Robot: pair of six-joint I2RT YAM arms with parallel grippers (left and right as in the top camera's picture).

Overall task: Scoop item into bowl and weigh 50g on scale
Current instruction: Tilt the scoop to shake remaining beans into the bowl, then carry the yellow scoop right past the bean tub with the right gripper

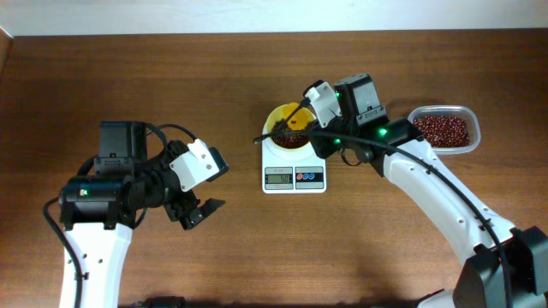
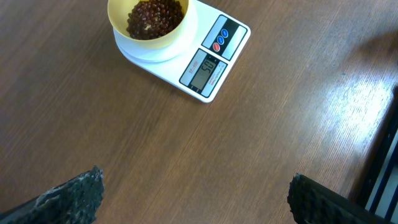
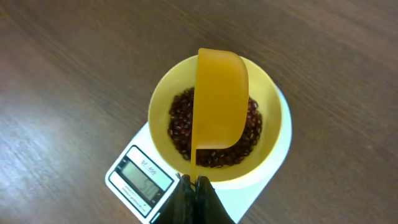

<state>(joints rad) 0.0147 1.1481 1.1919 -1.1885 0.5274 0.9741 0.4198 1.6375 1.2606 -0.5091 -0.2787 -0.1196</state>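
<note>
Right gripper [image 3: 194, 185], clamped on the handle of the yellow plastic scoop [image 3: 221, 99], holds it tipped over dark red-brown beans [image 3: 181, 124] in the pale-yellow round bowl [image 3: 157, 109] atop the white square scale [image 3: 134, 180] (left gripper [image 2: 196, 193] gaping, empty): the display already reads 50 g.

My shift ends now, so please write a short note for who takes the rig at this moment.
Left claw: open, empty, above bare table, apart from the scale.
Right claw: shut on the yellow scoop, tipped over the bowl.
Bowl stands on the scale, beans in it.
More beans wait in the clear container, right side.
Done: beans scooped in.
Display: already reads 50 g.
</note>
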